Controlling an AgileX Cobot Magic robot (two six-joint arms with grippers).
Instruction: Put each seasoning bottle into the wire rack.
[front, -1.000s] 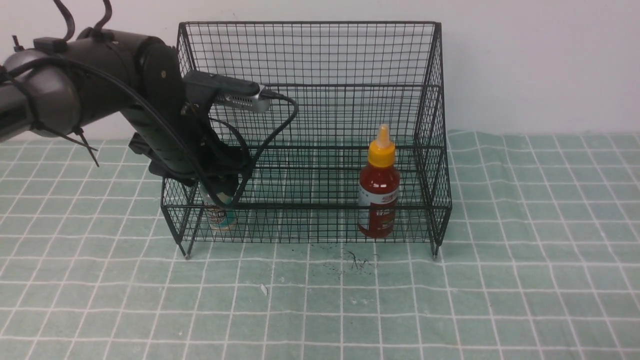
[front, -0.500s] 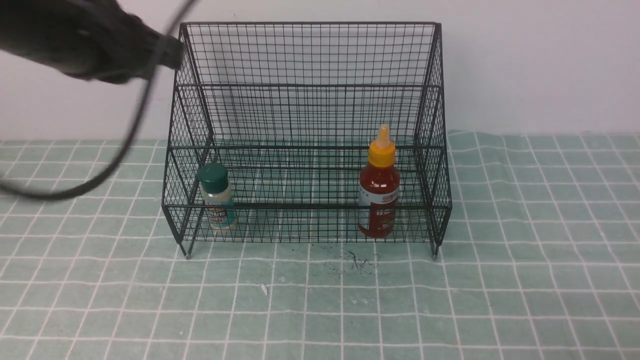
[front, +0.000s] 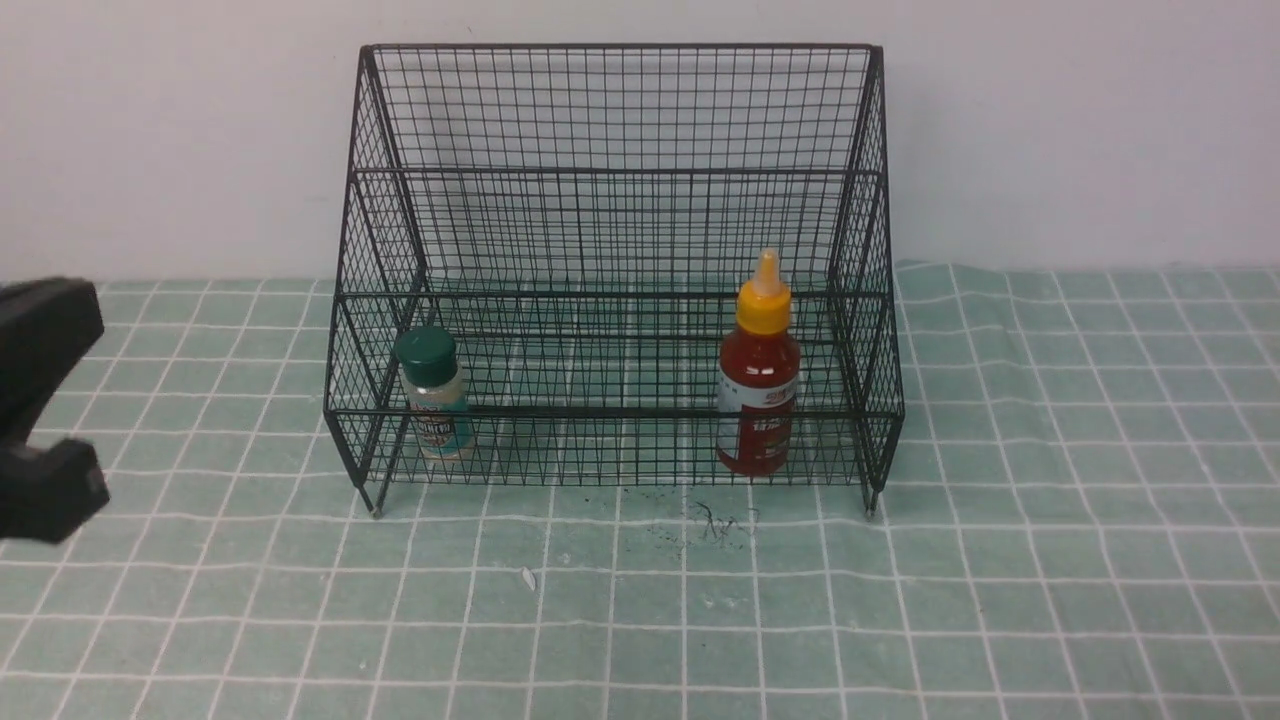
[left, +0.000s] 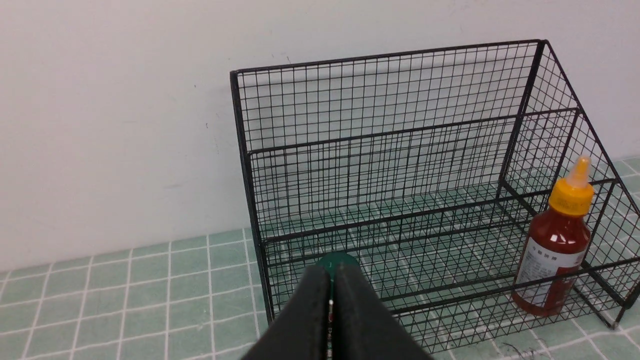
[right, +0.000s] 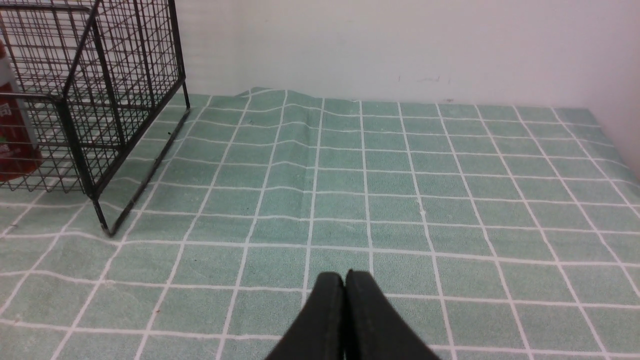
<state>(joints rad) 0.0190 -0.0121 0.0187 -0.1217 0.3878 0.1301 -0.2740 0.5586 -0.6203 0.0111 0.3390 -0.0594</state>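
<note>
The black wire rack stands at the back of the table. The red sauce bottle with its yellow nozzle cap stands upright on the rack's lowest shelf at the right. The short shaker jar with its green cap stands upright on the same shelf at the left. In the left wrist view my left gripper is shut and empty, outside the rack, with the jar's green cap just beyond its tips and the red bottle further off. My right gripper is shut and empty over the cloth.
A green checked cloth covers the table, with a ripple right of the rack. Black scuff marks lie in front of the rack. Part of my left arm shows at the left edge. The right wrist view shows the rack's corner.
My left arm let go of the shaker jar on the lowest shelf, lifted out of the rack and drew back to the left edge. Both bottles stayed in place.
</note>
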